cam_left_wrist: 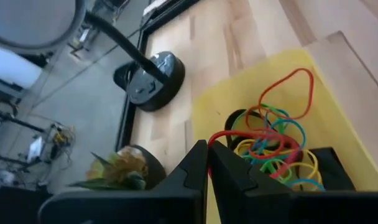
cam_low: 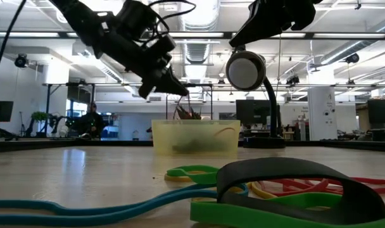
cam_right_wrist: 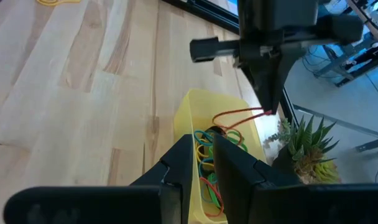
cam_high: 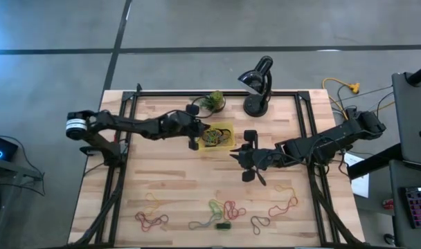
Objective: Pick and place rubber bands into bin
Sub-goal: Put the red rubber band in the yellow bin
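Overhead, the left pincer [cam_high: 194,140] hung at the bin's [cam_high: 228,128] edge, clenched on a red rubber band [cam_right_wrist: 239,114] — presumably to drop it in. The right pincer [cam_high: 242,164] waited just beside the bin, narrowly parted, holding nothing I could see. Low down, more rubber bands [cam_low: 199,172] lay on the worktop [cam_low: 85,164]. From the left wrist, a coloured tangle [cam_left_wrist: 273,149] filled the bin.

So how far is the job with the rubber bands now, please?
Partly done. The yellow bin already holds a tangle of bands. In hand: the left gripper, shut, holds a red band over the bin's edge. The right gripper waits beside the bin with nothing visibly in it. Left: many loose bands lie along the near edge of the table.
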`<state>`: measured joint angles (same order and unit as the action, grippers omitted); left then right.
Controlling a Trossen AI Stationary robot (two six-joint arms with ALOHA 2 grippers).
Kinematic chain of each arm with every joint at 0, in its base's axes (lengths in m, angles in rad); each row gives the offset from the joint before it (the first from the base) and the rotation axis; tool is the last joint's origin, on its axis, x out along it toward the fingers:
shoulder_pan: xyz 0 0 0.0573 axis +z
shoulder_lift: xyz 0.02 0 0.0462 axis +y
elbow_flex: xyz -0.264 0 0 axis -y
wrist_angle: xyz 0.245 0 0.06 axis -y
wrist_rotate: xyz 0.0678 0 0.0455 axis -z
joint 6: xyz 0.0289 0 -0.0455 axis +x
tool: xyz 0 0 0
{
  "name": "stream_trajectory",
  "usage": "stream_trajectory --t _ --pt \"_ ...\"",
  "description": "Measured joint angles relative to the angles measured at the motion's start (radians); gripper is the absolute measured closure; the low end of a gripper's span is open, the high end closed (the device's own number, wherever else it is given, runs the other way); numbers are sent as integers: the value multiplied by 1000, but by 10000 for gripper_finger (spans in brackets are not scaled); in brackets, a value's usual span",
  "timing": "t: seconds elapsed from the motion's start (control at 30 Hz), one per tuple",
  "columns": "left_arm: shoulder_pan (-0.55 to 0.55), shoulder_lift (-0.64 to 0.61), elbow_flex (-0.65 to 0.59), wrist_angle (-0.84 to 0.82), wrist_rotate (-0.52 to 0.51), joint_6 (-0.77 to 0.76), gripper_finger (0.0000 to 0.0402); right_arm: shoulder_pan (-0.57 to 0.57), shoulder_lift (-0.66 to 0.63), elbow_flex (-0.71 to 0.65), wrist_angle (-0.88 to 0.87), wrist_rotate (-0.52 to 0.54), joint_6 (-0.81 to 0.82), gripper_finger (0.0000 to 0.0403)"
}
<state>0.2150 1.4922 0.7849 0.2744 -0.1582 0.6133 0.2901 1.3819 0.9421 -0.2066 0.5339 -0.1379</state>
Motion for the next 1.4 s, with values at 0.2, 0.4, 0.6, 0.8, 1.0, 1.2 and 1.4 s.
stream_trajectory --t 0.2,0.4,0.6,0.8,1.0,1.2,1.4 --pt "10 32 7 15 -4 -46 401 0 0 0 0 0 0 346" --pt "14 32 8 15 -4 -52 401 0 0 -2 1 0 0 346" --pt "14 31 8 15 1 -50 400 0 0 -3 1 0 0 346" --pt "14 30 8 15 1 -32 354 0 0 -3 1 0 0 346" --pt "14 30 8 15 -15 -31 306 0 0 -3 1 0 0 346" --pt "14 29 8 -17 -55 -50 295 0 0 -6 1 0 6 346" --pt "15 29 75 -267 -56 -107 295 0 0 -8 1 0 9 346"
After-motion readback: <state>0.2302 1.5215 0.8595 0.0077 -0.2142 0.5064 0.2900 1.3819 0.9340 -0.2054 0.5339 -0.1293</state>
